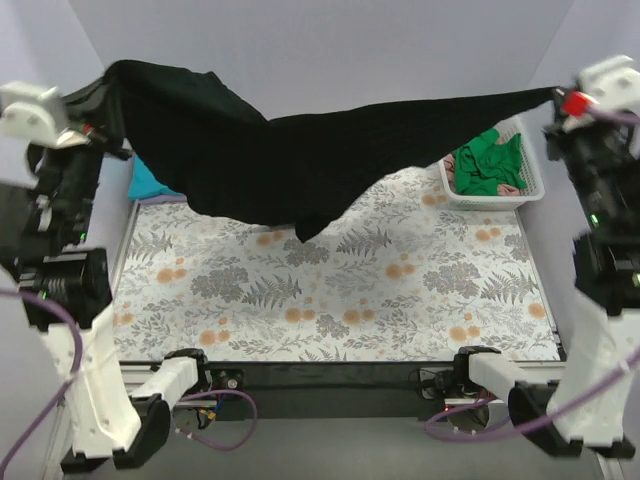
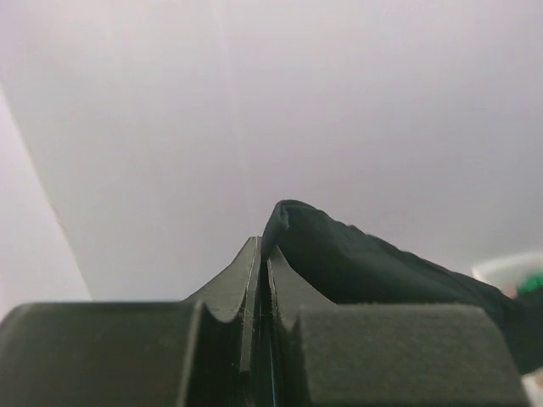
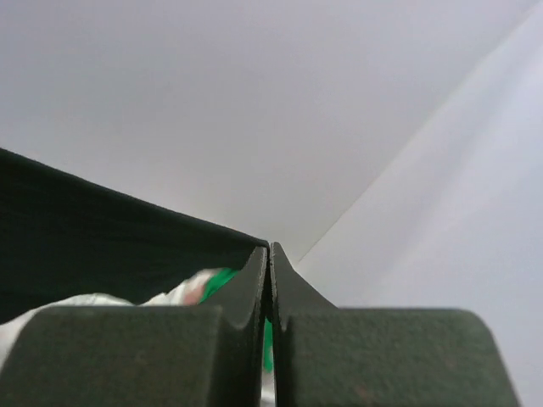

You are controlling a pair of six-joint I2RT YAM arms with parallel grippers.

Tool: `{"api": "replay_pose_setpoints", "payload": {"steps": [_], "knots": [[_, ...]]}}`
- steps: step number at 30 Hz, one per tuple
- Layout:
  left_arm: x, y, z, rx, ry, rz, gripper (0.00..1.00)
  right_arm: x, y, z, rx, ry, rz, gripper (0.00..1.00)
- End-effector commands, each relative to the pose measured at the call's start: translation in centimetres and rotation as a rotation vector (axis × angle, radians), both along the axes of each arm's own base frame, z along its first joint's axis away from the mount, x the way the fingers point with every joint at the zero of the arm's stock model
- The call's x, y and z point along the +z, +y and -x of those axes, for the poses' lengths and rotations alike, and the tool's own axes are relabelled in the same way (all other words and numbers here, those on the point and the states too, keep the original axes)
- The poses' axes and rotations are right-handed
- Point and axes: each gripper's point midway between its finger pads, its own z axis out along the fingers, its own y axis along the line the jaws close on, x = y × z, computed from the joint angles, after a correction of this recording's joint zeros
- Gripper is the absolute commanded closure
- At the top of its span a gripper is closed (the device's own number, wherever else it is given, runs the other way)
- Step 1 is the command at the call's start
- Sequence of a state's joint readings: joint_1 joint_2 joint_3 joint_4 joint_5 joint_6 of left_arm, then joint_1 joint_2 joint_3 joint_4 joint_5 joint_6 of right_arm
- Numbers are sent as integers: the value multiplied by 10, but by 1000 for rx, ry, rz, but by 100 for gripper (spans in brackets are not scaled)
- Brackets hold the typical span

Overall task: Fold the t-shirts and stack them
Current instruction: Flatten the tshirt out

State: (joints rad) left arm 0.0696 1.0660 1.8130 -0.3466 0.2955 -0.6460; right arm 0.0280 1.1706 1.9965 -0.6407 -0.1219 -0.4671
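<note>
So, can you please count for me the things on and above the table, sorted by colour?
Black shirt: 1
Teal cloth: 1
Green cloth heap: 1 (pieces in it cannot be told apart)
White basket: 1
Total: 4

Bright, diffuse, even light without glare. The black t-shirt (image 1: 300,160) loses fold detail to darkness, and both wrist views blur below it.

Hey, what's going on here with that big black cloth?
A robot holds a black shirt stretched in the air over the table. Its left hand pinches one end, its right hand the other, and the middle sags. A teal shirt lies at the far left; green shirts sit in a white basket at the far right.
</note>
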Motion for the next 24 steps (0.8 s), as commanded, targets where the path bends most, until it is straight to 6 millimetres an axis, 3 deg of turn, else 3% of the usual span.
{"api": "replay_pose_setpoints", "payload": {"steps": [1, 3, 4, 7, 10, 13, 16, 20, 21, 23, 24], "knots": [[77, 18, 82, 127, -302, 26, 100, 100, -21, 86, -97, -417, -63, 99], [95, 20, 109, 151, -371, 14, 100, 122, -24, 123, -108, -508, -72, 99], [110, 20, 133, 164, -430, 6, 100, 135, -30, 141, -135, -562, -81, 99], [131, 27, 162, 218, -502, 21, 100, 151, -30, 173, -134, -646, -70, 99], [141, 37, 170, 276, -531, 28, 100, 156, -32, 177, -152, -673, -54, 99], [141, 38, 170, 297, -534, 6, 100, 154, -34, 169, -164, -670, -35, 99], [129, 36, 156, 285, -485, -14, 100, 147, -31, 152, -156, -651, -10, 99], [86, 35, 110, 261, -329, -35, 100, 120, -30, 114, -159, -569, 17, 99], [63, 36, 89, 260, -262, -42, 100, 101, -24, 94, -133, -518, 42, 99], [38, 33, 69, 238, -195, -65, 100, 79, -17, 75, -92, -458, 64, 99], [5, 32, 43, 224, -105, -82, 100, 56, -14, 61, -76, -402, 69, 99]]}}
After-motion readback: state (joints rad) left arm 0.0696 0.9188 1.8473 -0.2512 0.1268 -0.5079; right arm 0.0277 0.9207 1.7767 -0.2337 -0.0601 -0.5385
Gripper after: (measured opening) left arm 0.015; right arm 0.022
